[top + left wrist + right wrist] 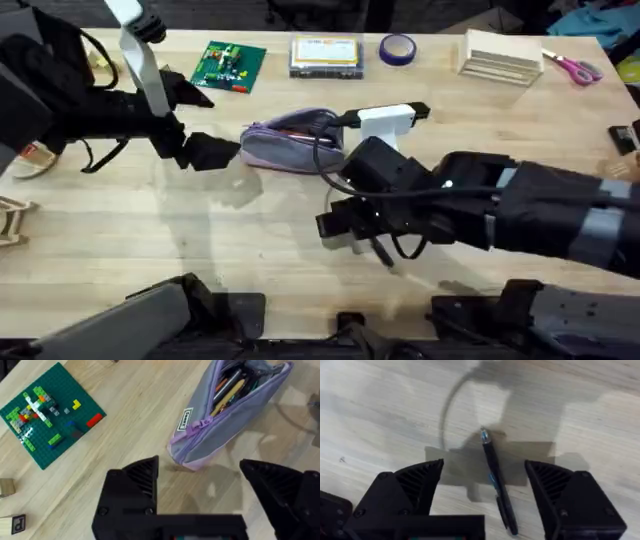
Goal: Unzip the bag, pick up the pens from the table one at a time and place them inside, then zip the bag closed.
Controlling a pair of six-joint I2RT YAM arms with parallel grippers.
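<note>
The lilac-purple bag (295,142) lies mid-table with its zip open; the left wrist view shows pencils and pens inside the bag (220,425). My left gripper (215,150) sits just left of the bag's end, open, with nothing between its fingers (142,477). A slim black pen (495,480) lies flat on the table (200,240). My right gripper (345,225) hovers low over the pen, open, with one finger on each side of it (415,482). In the overhead view the pen (382,252) pokes out from under the right arm.
Along the far edge sit a green brick baseplate (229,64), a clear box with a yellow label (326,55), a purple tape roll (397,48), a wooden block stack (500,55) and pink scissors (572,68). The white object (385,118) by the bag is part of my right arm.
</note>
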